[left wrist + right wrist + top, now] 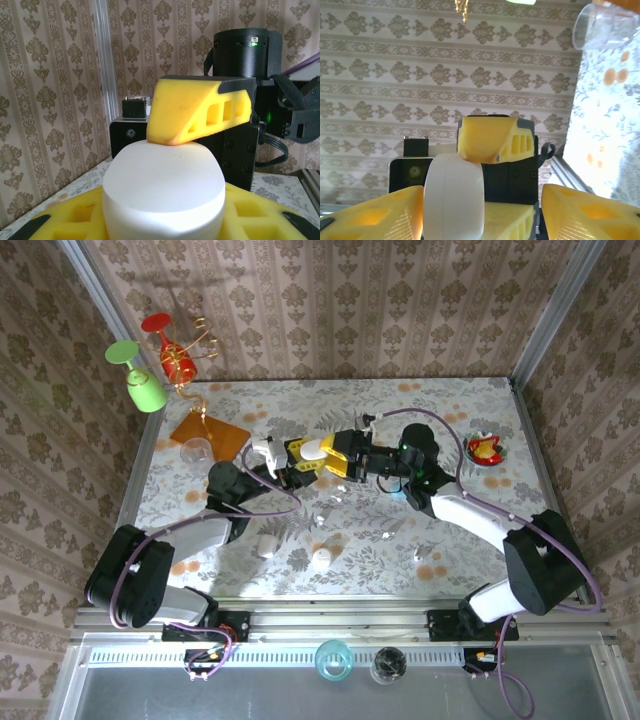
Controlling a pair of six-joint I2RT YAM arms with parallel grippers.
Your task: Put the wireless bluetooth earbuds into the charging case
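Top external view shows the two arms meeting above the middle of the table (pixel 470 400), with a white case (pixel 318 448) in the air between the left gripper (pixel 300 457) and the right gripper (pixel 338 456). In the left wrist view the case fills the gap between the left fingers (pixel 265 215), which press on its two sides and hold it, only partly closed because the case is wide; one finger of the right gripper touches its top. In the right wrist view the right fingers (pixel 590 212) stand wide apart and grip nothing, and the case is just beside one of them. The earbuds (pixel 418 555) are tiny whitish bits lying on the table nearer to the arm bases, well apart from the case; they are too small to tell more. Two loose cases (pixel 321 558) lie on the table near them.
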